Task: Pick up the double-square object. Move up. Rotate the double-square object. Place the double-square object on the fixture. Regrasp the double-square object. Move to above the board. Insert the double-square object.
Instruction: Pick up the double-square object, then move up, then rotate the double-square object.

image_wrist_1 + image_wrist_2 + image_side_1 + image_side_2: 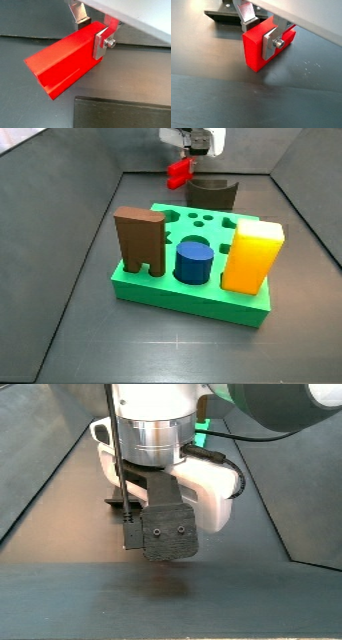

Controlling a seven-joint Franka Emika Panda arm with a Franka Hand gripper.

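Note:
My gripper (93, 29) is shut on the double-square object (63, 62), a bright red block clamped at one end between the two silver fingers (272, 42). The rest of the block juts out free from the jaws. In a side view the gripper (189, 158) holds the red block (179, 171) standing on the floor, just beside the fixture (210, 194). The fixture's dark edge (221, 15) also shows behind the block (256, 47). The green board (160, 288) lies nearer the camera. Another side view shows only the arm's body (163, 524), which hides the fingers.
On the board stand a brown notched block (138, 240), a blue cylinder (193, 262) and a tall yellow-orange block (253, 256). Sloping dark walls (74, 228) bound the floor on both sides. A dark fixture stands beside the block.

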